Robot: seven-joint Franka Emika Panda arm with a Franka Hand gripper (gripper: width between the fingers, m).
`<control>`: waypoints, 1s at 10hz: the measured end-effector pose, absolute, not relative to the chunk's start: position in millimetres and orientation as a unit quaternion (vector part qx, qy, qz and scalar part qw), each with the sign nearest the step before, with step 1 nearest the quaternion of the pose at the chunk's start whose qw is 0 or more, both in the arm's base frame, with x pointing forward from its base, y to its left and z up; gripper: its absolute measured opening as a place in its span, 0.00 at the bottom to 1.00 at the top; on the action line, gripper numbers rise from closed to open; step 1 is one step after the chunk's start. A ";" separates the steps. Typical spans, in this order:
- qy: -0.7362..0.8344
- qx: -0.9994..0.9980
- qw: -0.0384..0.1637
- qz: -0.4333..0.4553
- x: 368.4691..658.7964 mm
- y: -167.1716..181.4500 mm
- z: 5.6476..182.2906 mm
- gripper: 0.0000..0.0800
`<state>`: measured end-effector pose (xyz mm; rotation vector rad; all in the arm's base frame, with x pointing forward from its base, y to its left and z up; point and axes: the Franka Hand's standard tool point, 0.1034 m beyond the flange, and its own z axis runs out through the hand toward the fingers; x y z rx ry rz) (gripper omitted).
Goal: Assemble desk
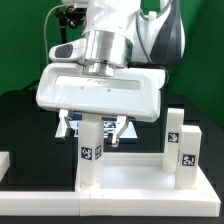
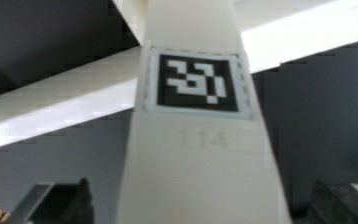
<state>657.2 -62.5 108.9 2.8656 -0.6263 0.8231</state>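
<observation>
The white desk top (image 1: 135,180) lies flat at the front of the exterior view. Two white legs with tags (image 1: 174,132) (image 1: 188,150) stand on it at the exterior view's right. A third white leg (image 1: 90,155) with a black-and-white tag stands upright at its left part. My gripper (image 1: 97,130) hangs tilted over this leg, jaws spread wide to either side of its upper end. In the wrist view the leg (image 2: 202,120) fills the middle, and the dark fingertips (image 2: 64,205) stand apart from its sides. My gripper (image 2: 202,212) is open.
The table (image 1: 25,130) is black. A white edge (image 1: 4,160) shows at the exterior view's far left. The arm's broad white hand (image 1: 100,90) hides what lies behind it. A green backdrop stands at the back.
</observation>
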 end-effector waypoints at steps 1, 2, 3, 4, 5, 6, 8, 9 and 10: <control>-0.205 0.940 0.048 0.270 657.2 -62.5 108.9 0.80; -0.205 0.940 0.048 0.270 657.2 -62.5 108.9 0.81; -0.205 0.940 0.048 0.270 657.2 -62.5 108.9 0.81; -0.205 0.940 0.048 0.270 657.2 -62.5 108.9 0.81; -0.205 0.940 0.048 0.270 657.2 -62.5 108.9 0.81; -0.207 0.940 0.046 0.268 657.1 -62.4 109.8 0.81; -0.237 0.946 0.013 0.220 650.9 -65.0 134.2 0.81; -0.243 0.945 0.008 0.217 650.9 -71.4 141.5 0.81; -0.252 0.948 0.002 0.195 648.9 -76.9 140.5 0.81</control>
